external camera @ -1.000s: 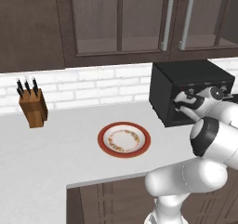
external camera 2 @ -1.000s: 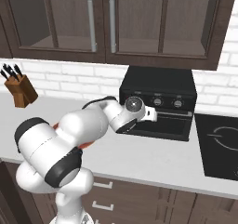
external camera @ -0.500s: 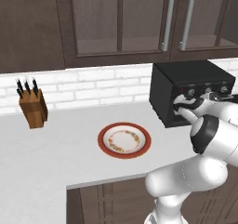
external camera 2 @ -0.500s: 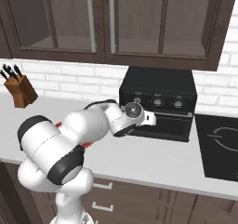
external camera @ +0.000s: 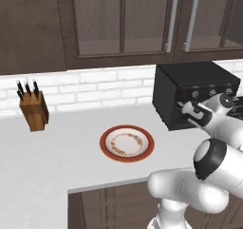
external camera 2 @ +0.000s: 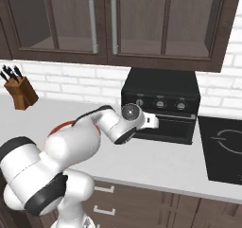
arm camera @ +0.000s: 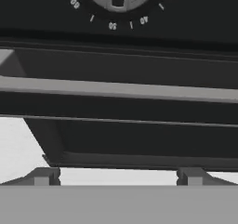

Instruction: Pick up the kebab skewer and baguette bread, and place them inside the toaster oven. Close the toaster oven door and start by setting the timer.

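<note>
1. I see a pale grey kitchen counter (external camera: 71,166) running along a white brick wall, its front edge over dark wood drawers.
2. A wooden knife block (external camera: 34,110) with dark handles stands near the counter's back edge, toward the left end.
3. A red-rimmed plate (external camera: 126,143) lies flat about mid-counter, closer to the front edge.
4. The black toaster oven (external camera 2: 160,105) sits at the back edge, right of the plate, its door shut.
5. A black cooktop (external camera 2: 226,149) lies flush at the counter's right end.
</note>
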Motion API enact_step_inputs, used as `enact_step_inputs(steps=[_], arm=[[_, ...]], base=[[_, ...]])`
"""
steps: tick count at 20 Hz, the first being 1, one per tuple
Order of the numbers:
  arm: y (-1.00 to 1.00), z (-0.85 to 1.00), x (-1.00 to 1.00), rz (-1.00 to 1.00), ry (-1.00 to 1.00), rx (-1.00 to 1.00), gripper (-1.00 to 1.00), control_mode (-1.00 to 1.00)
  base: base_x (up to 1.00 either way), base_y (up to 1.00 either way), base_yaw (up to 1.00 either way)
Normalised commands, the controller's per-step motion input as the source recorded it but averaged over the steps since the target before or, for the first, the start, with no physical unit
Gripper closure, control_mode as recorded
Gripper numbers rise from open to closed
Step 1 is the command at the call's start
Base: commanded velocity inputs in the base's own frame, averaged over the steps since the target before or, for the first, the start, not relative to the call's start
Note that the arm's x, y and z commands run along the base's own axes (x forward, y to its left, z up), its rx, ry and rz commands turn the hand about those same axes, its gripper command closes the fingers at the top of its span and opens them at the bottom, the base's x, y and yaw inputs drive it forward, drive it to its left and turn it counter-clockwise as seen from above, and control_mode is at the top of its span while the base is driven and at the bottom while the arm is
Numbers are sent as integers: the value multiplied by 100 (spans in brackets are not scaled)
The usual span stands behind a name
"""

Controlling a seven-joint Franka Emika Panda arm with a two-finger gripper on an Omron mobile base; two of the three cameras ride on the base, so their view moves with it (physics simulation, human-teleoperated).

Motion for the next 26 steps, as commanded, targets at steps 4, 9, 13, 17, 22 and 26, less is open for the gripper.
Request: enact_step_inputs(steps=[4, 9, 13, 17, 22, 26], arm=[[0, 37, -74, 0, 4, -2, -100, -100], [0, 45, -61, 0, 0, 0, -100, -100], [0, 54, -33, 0, 0, 1, -100, -100], [0, 59, -1, 4, 0, 1, -100, -100], [1, 5, -11, 1, -15, 6, -100, -100], [-6, 11, -15, 1, -22, 14, -100, -100]], base=[[0, 0, 0], [0, 0, 0], [0, 0, 0], [0, 0, 0], [0, 0, 0], [0, 0, 0]])
